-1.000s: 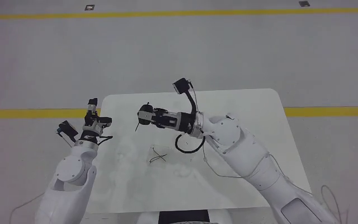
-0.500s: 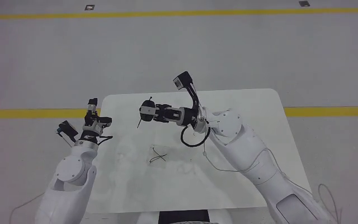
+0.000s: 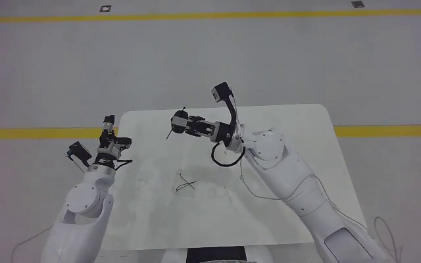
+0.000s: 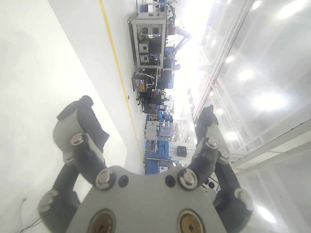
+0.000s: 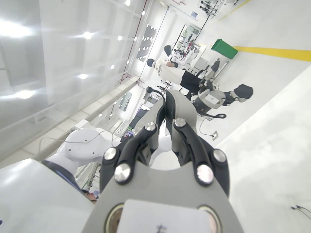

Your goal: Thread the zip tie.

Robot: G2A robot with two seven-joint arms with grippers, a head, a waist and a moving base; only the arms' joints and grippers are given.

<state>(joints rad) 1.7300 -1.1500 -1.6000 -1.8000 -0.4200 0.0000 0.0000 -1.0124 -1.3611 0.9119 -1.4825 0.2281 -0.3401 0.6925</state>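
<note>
A thin black zip tie (image 3: 175, 125) is pinched in my right gripper (image 3: 178, 121), which hovers above the far left part of the white table (image 3: 289, 131). In the right wrist view the right gripper (image 5: 166, 103) has its fingers pressed together. Two more black zip ties (image 3: 186, 183) lie crossed on the table nearer the front, and their ends (image 5: 298, 208) show in the right wrist view. My left gripper (image 3: 109, 133) is open and holds nothing, raised beside the table's left edge. Its fingers (image 4: 81, 112) stand wide apart in the left wrist view.
The table's rounded left edge (image 4: 80, 78) runs close past the left gripper. A yellow floor line (image 3: 368, 131) passes behind the table. The left arm's wrist (image 5: 211, 99) shows beyond the right gripper's fingers.
The right gripper has carried its zip tie a little toward the table's far edge and to the right, with the wrist turning. The left arm has kept still.
</note>
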